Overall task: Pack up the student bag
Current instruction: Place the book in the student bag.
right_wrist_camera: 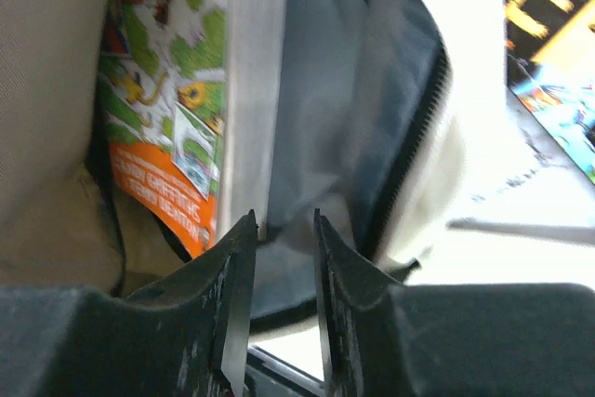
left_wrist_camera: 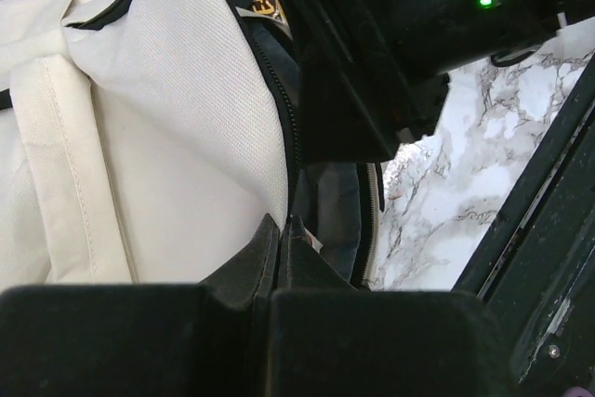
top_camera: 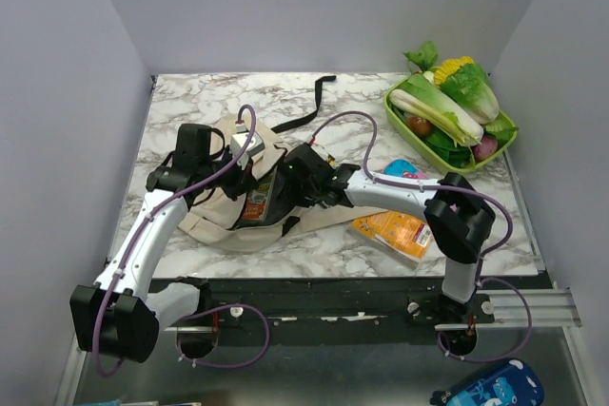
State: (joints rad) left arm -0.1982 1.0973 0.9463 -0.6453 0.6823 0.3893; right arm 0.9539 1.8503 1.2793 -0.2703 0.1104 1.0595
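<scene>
Overhead view: a cream-beige student bag [top_camera: 224, 221] is lying on a marble table [top_camera: 314, 254], with both robot arms reaching into its open mouth.

The left gripper [left_wrist_camera: 282, 230] is clenched, its two black fingers pinching the bag's cream fabric right at the dark zipper edge. The bag's outer panel is spreading away ahead and to the left of these fingers. The dark lining is showing just ahead of them on the right.

The right gripper [right_wrist_camera: 279, 230] is released, its fingers standing slightly apart with only grey lining showing in the gap between them. Just ahead of its left finger, a book with an orange and green cover [right_wrist_camera: 167, 90] is standing on edge inside the bag, its white page edge facing the gripper. The black zipper is curving along the bag's opening ahead and to the right of the fingers.

Outside the bag, beyond the right gripper's right side, an orange book [top_camera: 392, 233] is lying flat on the table. Farther off on that same side, a green tray [top_camera: 457, 168] is holding toy vegetables.
</scene>
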